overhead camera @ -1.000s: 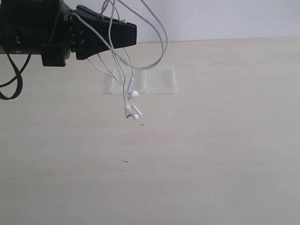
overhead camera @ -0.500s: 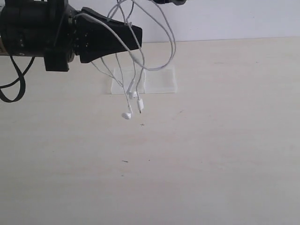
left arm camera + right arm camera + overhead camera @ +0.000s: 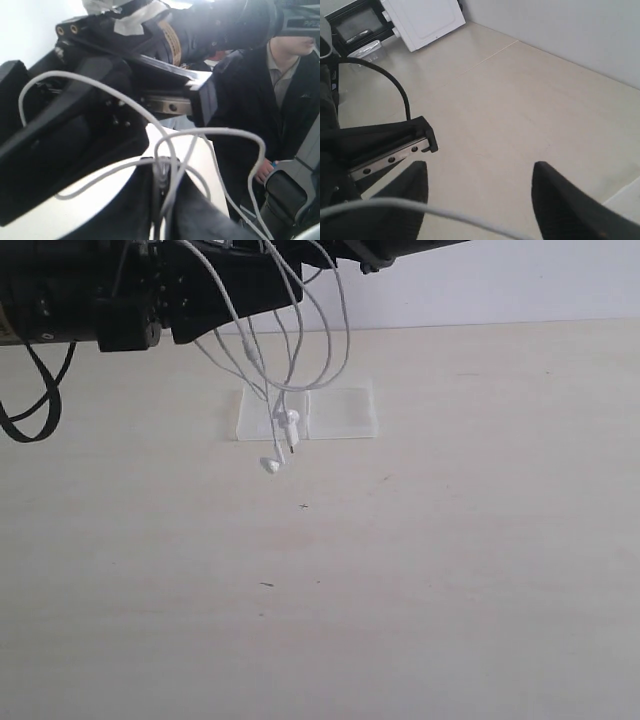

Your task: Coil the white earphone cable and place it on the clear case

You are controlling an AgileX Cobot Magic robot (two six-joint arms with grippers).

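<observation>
The white earphone cable [image 3: 300,350] hangs in several loops from my left gripper [image 3: 285,285] at the top left of the exterior view. Its earbuds [image 3: 270,465] dangle well above the table, at the front edge of the clear case [image 3: 340,412]. In the left wrist view the left gripper [image 3: 162,175] is shut on a bunch of cable strands [image 3: 210,132]. My right gripper [image 3: 480,167] is open and close beside the left one. One cable strand [image 3: 395,203] crosses between its fingers without being pinched. Only a black part of the right gripper [image 3: 385,250] shows at the exterior view's top edge.
The pale wooden table [image 3: 420,570] stretches in front of and to the right of the case. A thick black robot cable [image 3: 40,400] loops down at the far left. A seated person [image 3: 290,75] is behind the arms in the left wrist view.
My left gripper has risen and shifted right with the cable. The earbuds have lifted and swung back toward the case. The right gripper has come in at the top edge.
</observation>
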